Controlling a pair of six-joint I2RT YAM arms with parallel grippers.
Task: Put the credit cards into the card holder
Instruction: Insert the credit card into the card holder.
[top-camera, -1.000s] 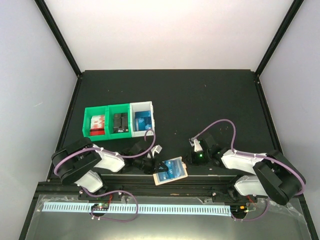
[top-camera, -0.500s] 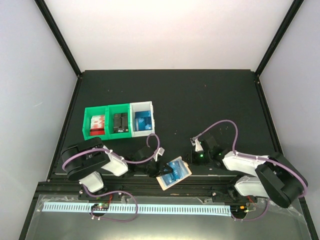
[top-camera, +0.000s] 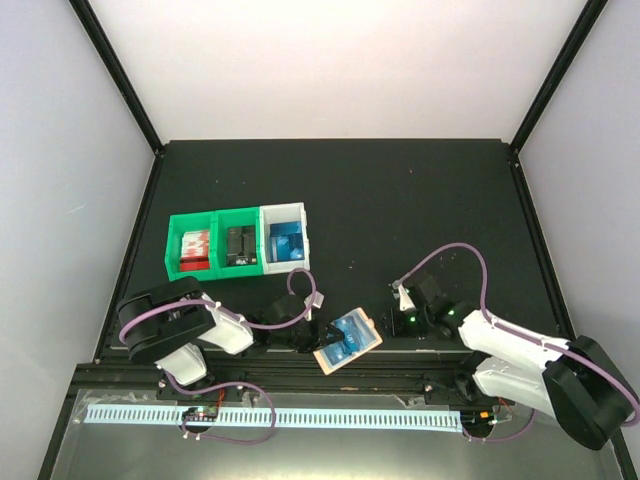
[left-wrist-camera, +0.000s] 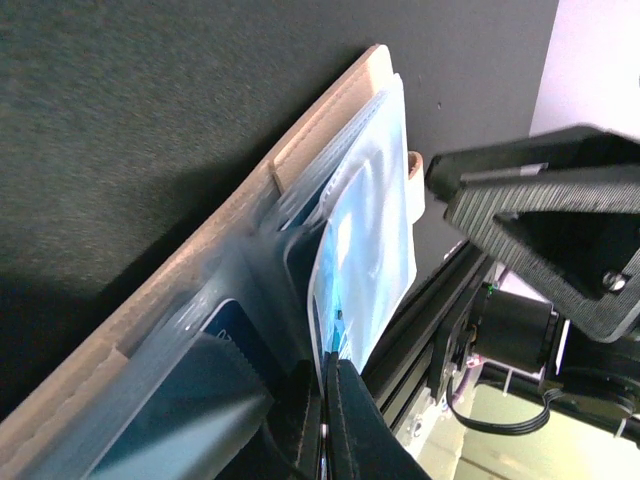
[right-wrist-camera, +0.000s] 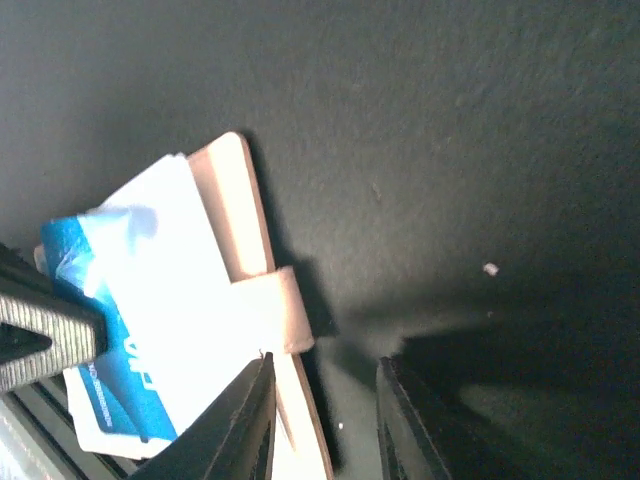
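Your left fingers (left-wrist-camera: 352, 430) are pressed fully together, and between them they pinch the edge of a clear sleeve of the card holder. A blue credit card stands in the clear sleeves (left-wrist-camera: 250, 300) of the card holder (right-wrist-camera: 238, 200) and does not come out past the tan cover.

Your right fingers (right-wrist-camera: 243, 425) stand partly apart and they have hold of nothing. In the right wrist view they are just beside the small strap (right-wrist-camera: 285, 310) on the long edge of the holder. The edge of the holder runs into the gap between them. I cannot tell if one finger touches it.

In the top view, the holder lies open near the front edge of the dark tabletop (top-camera: 400, 200), between your two arms, turned at an angle, with the blue card on its upper face. Your left arm reaches it from the left side; your right arm is close on the right.

Further back on the left stand two green bins (top-camera: 215, 215) and one white bin (top-camera: 283, 209) in a row, touching each other. The white bin has something blue inside.
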